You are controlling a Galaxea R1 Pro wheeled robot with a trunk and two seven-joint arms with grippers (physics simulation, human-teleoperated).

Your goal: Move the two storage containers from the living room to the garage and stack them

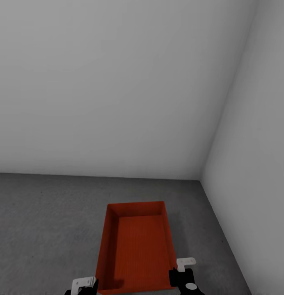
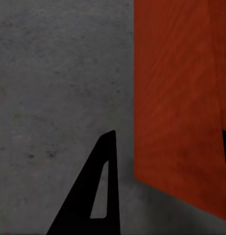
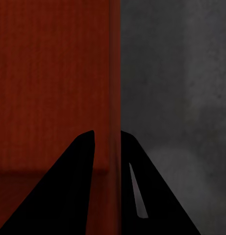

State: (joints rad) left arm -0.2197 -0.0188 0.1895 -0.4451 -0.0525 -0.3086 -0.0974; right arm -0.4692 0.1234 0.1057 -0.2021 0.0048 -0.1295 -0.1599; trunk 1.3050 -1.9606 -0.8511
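Here, the head view shows one red-orange storage container (image 1: 136, 250), open-topped and empty, above the dark grey speckled floor (image 1: 43, 221) near a corner formed by two plain white-grey walls (image 1: 117, 82). Whether it rests on the floor or is held just above it cannot be told. The left gripper (image 1: 85, 284) sits at the container's near left corner; the right gripper (image 1: 182, 275) sits at its near right corner.

In the left wrist view, the container's outer wall (image 2: 181, 98) stands beside the floor (image 2: 54, 88). One dark finger (image 2: 95, 196) lies outside that wall, apart from it; a second dark part shows at the frame edge past the wall. The left gripper's grip state cannot be told.

In the right wrist view, the two fingers (image 3: 68, 191) straddle the container's thin side wall (image 3: 114, 98), one inside, one outside, closed narrowly onto it. The container's interior (image 3: 49, 83) lies on one side, the floor (image 3: 176, 88) on the other.
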